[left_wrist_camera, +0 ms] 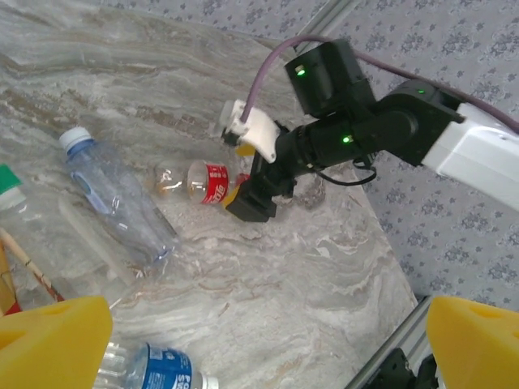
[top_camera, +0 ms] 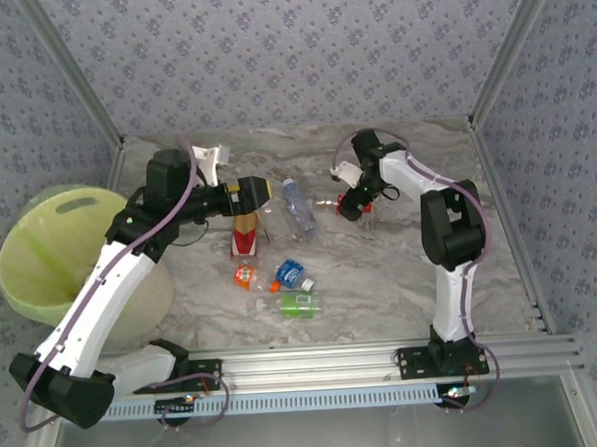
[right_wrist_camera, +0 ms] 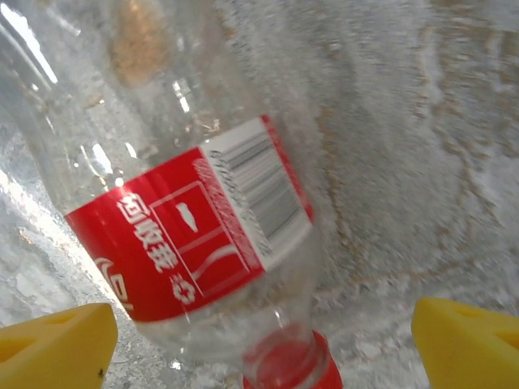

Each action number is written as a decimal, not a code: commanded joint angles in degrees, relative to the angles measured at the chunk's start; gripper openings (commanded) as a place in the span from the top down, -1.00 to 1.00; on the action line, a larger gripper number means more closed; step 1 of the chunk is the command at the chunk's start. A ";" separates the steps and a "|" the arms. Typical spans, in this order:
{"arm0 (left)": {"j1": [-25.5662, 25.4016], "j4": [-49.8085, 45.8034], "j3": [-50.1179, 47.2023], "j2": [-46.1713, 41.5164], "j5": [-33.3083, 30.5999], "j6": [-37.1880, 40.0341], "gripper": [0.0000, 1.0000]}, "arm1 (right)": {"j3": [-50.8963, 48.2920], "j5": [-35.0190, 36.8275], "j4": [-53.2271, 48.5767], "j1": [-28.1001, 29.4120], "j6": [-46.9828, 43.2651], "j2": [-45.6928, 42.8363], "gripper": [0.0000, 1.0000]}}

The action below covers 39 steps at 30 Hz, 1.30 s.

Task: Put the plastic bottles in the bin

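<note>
A clear bottle with a red label (right_wrist_camera: pixel 186 235) and a red cap (right_wrist_camera: pixel 288 365) lies on the marble table. My right gripper (right_wrist_camera: pixel 259 348) is low over its neck and open, a yellow fingertip (right_wrist_camera: pixel 53 348) on each side and clear of it. That bottle (left_wrist_camera: pixel 203 182) lies under the right gripper (left_wrist_camera: pixel 259 190) in the left wrist view too. My left gripper (left_wrist_camera: pixel 268 348) hovers open and empty near a white-capped clear bottle (left_wrist_camera: pixel 113 203) and a blue-labelled bottle (left_wrist_camera: pixel 150 369). The yellow-green bin (top_camera: pixel 55 251) stands at the far left.
More bottles lie mid-table: a red-and-yellow one (top_camera: pixel 245 234), an orange one (top_camera: pixel 243 276), a blue-labelled one (top_camera: pixel 291 274) and a green one (top_camera: pixel 299 304). Patterned walls close off the back and sides. A metal rail (top_camera: pixel 386 359) runs along the near edge.
</note>
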 commanded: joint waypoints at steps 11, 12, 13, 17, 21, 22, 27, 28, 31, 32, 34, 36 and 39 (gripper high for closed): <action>-1.01 11.09 -6.00 -3.89 -9.05 1.23 -0.99 | 3.44 -2.68 -3.13 1.54 -11.11 6.81 -0.37; -1.01 11.23 -6.16 -3.89 -9.14 1.21 -0.99 | 3.04 -2.45 -2.36 1.73 -11.02 6.64 -0.30; -0.99 11.28 -6.35 -3.83 -9.22 1.19 -0.99 | 2.58 -2.24 -1.50 1.78 -10.98 6.20 -0.25; -0.94 11.26 -6.88 -3.81 -9.40 1.06 -0.99 | -0.23 -1.93 1.71 2.08 -8.93 2.48 -0.01; -1.00 11.87 -7.99 -3.73 -12.17 0.07 -0.99 | -5.03 -1.46 5.73 2.94 -6.07 -3.20 0.14; -0.93 12.19 -8.40 -3.71 -13.69 -0.53 -0.99 | -6.66 -1.72 7.36 3.19 -4.71 -5.17 0.16; -0.96 16.04 -10.74 -2.86 -19.32 -5.06 -0.99 | -17.33 -1.82 18.18 4.42 4.38 -15.37 0.18; -0.99 17.00 -11.04 -2.39 -19.09 -5.74 -0.99 | -18.71 -1.93 19.24 4.71 6.16 -16.96 0.17; -0.94 20.06 -11.24 -0.38 -16.10 -7.53 -0.98 | -22.16 -3.37 21.55 6.17 12.98 -21.77 0.14; -1.01 21.02 -11.36 0.44 -15.05 -8.41 -0.99 | -23.90 -4.27 23.14 6.90 15.90 -23.30 0.14; -0.95 23.26 -11.94 1.95 -13.87 -10.78 -0.99 | -27.86 -5.79 26.68 8.81 20.62 -26.31 0.16; -1.03 26.83 -13.37 3.45 -12.12 -14.17 -0.99 | -30.63 -7.87 30.71 10.98 25.91 -28.65 0.18; -1.04 30.97 -14.29 6.46 -8.49 -18.16 -0.98 | -33.11 -10.50 35.24 14.25 32.85 -30.91 0.20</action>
